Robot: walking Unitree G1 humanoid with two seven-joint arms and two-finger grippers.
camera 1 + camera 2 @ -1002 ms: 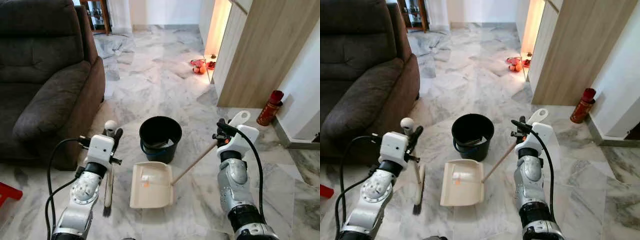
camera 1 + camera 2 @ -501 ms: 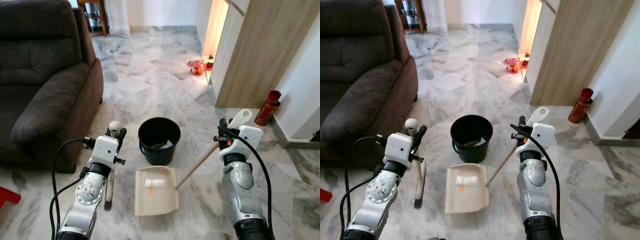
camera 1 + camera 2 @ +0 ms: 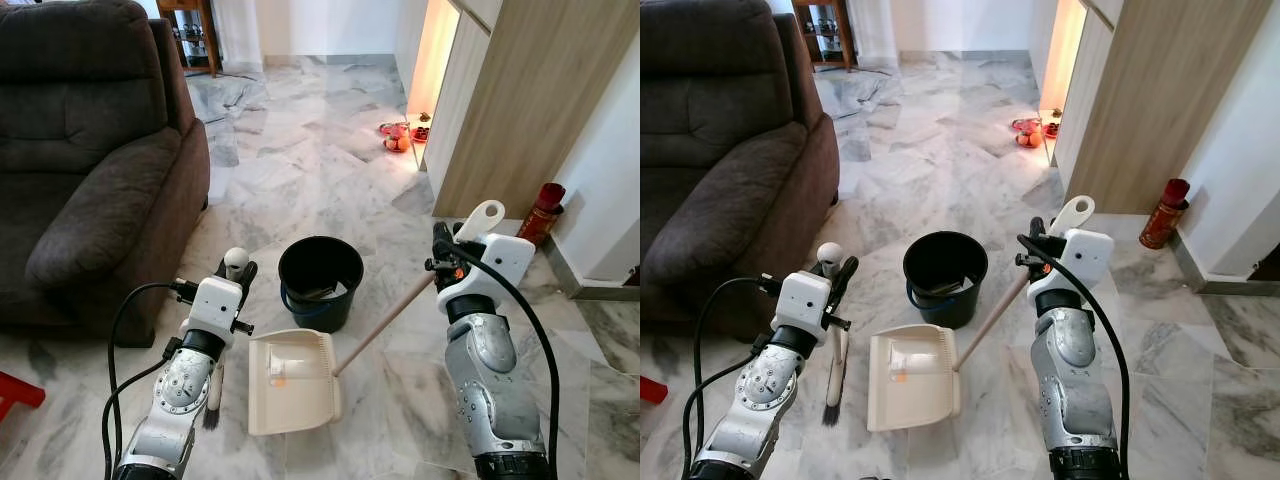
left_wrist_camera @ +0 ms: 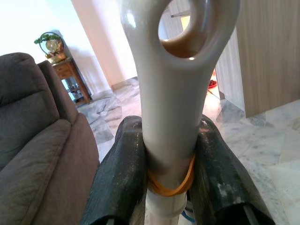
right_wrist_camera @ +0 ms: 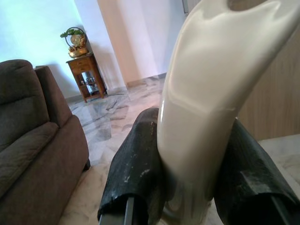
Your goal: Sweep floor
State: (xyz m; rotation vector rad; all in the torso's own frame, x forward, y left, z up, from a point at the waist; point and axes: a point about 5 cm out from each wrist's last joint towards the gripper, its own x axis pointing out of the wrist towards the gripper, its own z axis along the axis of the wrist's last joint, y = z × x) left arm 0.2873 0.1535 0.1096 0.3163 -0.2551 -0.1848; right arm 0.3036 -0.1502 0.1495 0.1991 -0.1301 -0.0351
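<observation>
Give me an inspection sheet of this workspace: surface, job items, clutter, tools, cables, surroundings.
Surface: grey-veined marble floor.
Job's things: cream dustpan is held off the floor in front of the black bucket, its wooden handle slanting up to the right; a small brush stands bristles-down on the floor.
Clutter: red items by the lit gap; a red bottle against the wall.
Grippers: left tool is shut on the brush handle; right tool is shut on the dustpan handle's grip.
Cables: black cable loops off the left arm, another along the right.
Surroundings: dark sofa on the left, wooden cabinet on the right.
</observation>
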